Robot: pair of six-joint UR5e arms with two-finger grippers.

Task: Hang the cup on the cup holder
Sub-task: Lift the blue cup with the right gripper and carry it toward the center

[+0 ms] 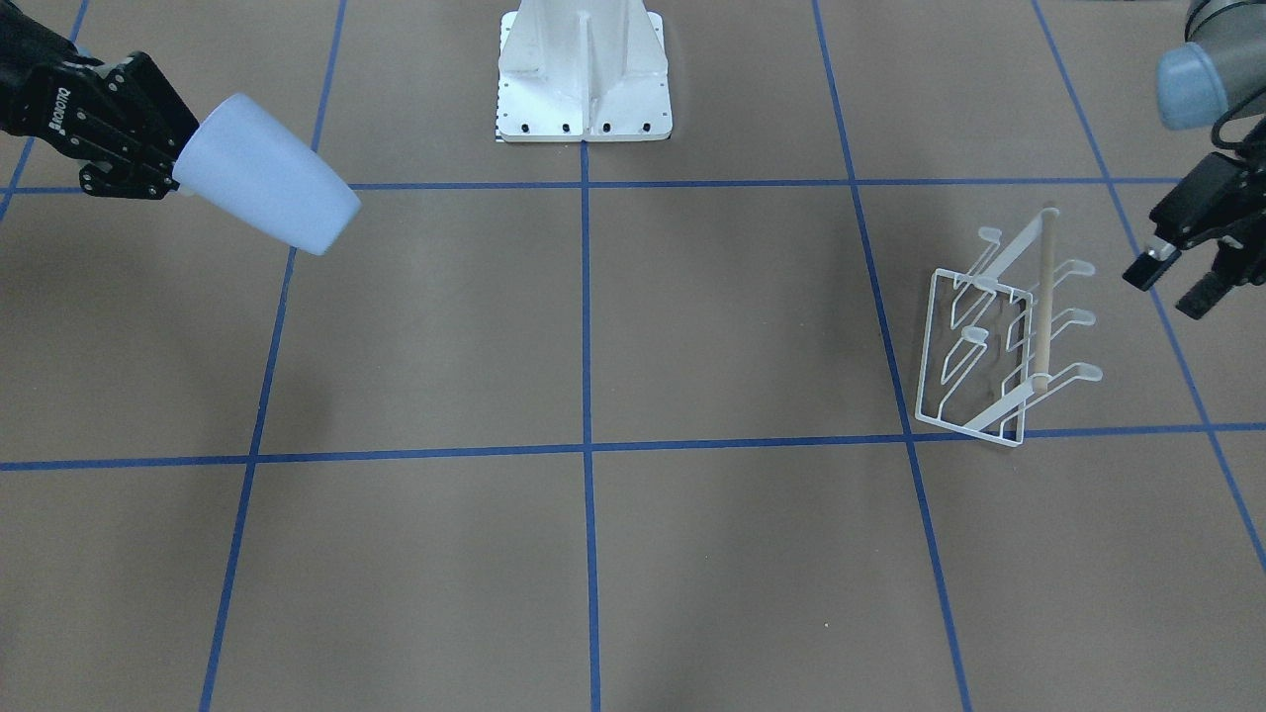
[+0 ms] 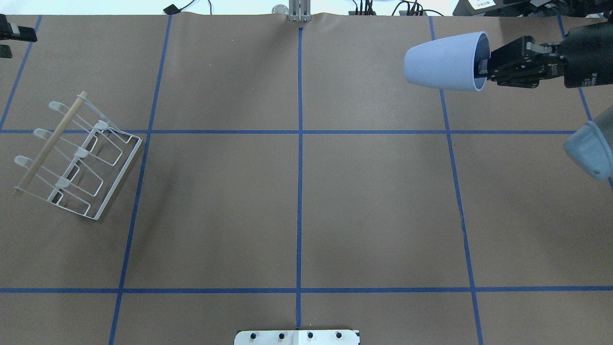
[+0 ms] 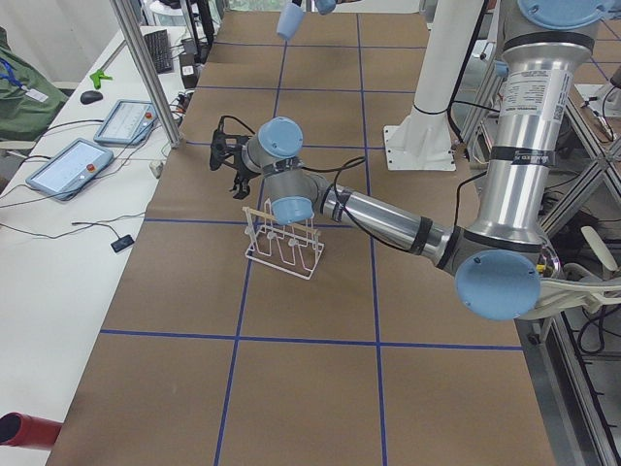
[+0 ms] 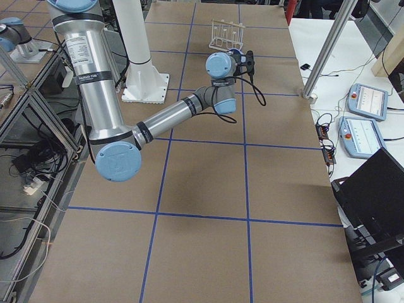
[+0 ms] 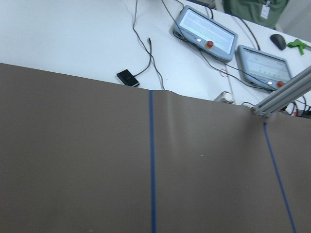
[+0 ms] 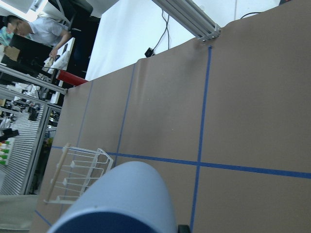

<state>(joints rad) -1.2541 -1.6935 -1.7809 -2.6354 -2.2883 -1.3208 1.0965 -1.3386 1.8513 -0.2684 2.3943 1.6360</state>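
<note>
right gripper [image 2: 484, 67] clamping the cup [image 2: 443, 61] by its rim — judging it light, stiff, slick | left gripper [image 1: 1175, 284] hanging open, empty, near the cup holder [image 2: 79, 153]

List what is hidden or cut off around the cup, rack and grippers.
Right gripper: overhead view, fingertips hidden by the cup at its rim.
Left gripper: overhead view, cut off by the left edge.
Cup holder: exterior left view, top hidden behind the left arm.
</note>
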